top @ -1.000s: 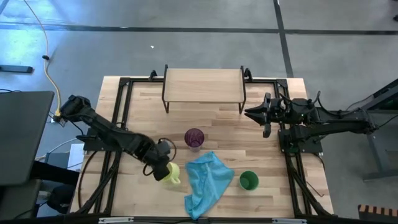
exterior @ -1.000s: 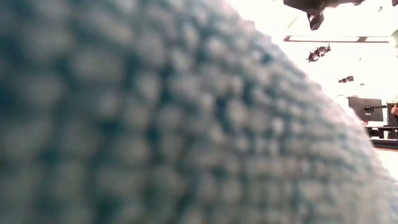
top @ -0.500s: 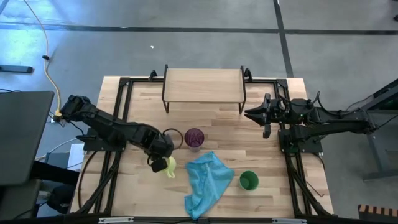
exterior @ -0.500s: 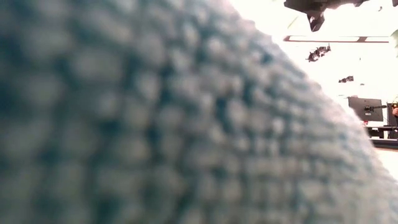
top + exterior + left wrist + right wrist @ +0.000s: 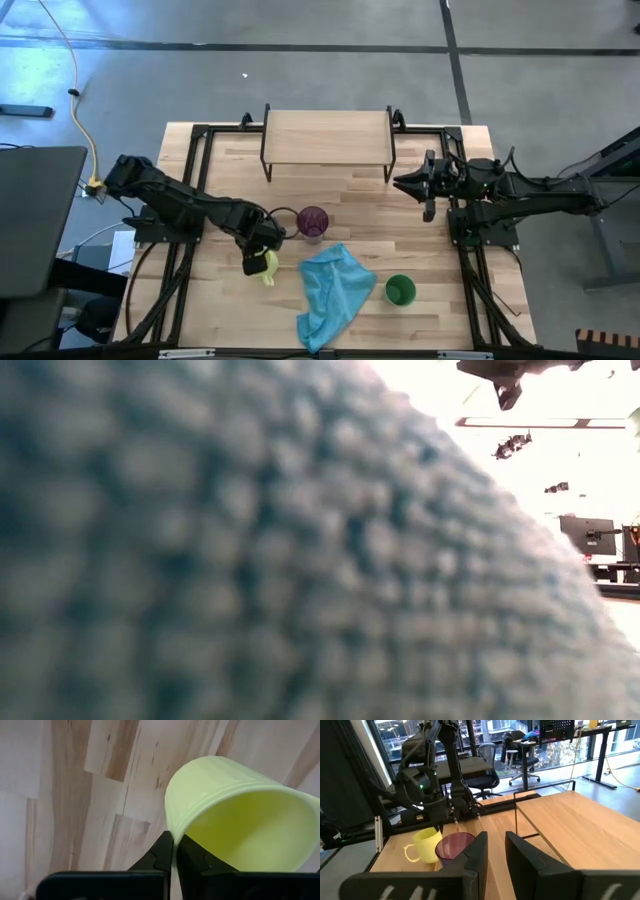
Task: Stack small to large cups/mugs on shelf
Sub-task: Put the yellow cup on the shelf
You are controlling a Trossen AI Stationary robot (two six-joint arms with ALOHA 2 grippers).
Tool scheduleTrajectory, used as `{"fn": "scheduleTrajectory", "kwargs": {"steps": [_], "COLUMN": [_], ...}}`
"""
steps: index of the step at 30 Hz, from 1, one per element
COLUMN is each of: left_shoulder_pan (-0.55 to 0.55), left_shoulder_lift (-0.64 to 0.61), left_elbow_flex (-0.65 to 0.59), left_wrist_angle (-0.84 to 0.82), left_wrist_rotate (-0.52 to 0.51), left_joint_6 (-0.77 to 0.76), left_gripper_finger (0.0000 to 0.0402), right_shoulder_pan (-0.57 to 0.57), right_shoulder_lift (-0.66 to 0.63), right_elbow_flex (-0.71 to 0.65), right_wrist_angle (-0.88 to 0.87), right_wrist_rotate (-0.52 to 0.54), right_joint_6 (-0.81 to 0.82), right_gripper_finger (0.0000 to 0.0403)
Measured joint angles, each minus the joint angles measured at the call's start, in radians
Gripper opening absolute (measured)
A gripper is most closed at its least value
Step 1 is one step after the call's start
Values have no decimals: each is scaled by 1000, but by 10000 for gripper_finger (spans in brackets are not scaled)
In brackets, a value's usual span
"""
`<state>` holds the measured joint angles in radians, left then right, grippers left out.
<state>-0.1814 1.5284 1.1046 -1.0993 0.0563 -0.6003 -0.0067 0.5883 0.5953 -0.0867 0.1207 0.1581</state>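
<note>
We see the yellow-green mug [image 5: 235, 820] as a pale, glossy vessel with faint ridges running round its outer wall just under the rim; from the left wrist view its mouth faces the camera and its wall is pinched between the two dark fingers [image 5: 161, 856], which meet on the rim with almost no gap. In the right wrist view the same mug [image 5: 424, 845] shows a thin looped handle on its side and hangs tilted, clear of the tabletop. From above, the mug [image 5: 263, 264] sits under the left gripper [image 5: 258, 258], over the near-left part of the table [image 5: 430, 260], just short of the purple cup.

The purple cup [image 5: 313, 221] is translucent, round-mouthed and upright near the middle of the table, just beside the lifted mug. The green cup [image 5: 400, 290] stands upright toward the near right, well apart from the other two. Between them lies the light blue cloth [image 5: 333, 290], crumpled, its edge near the mug; in the low view its weave [image 5: 250, 560] fills nearly everything.

The shelf [image 5: 328, 137] stands at the far edge, its light wooden top bare, on thin black legs.

The right gripper [image 5: 408, 183] hovers by the shelf's right end, its fingers [image 5: 480, 851] parted a little and holding nothing.
</note>
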Motion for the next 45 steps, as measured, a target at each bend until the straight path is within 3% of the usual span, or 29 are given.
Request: {"fn": "scheduleTrajectory", "kwargs": {"steps": [45], "left_shoulder_pan": [-2], "left_shoulder_lift": [8], "left_elbow_flex": [-24], "left_wrist_angle": [57], "left_wrist_rotate": [53], "left_joint_6": [113], "left_gripper_finger": [28], "right_shoulder_pan": [0], "right_shoulder_lift": [1], "right_elbow_flex": [0], "right_wrist_angle": [1], "right_wrist_rotate": [-10], "right_joint_6": [25], "right_gripper_finger": [57]}}
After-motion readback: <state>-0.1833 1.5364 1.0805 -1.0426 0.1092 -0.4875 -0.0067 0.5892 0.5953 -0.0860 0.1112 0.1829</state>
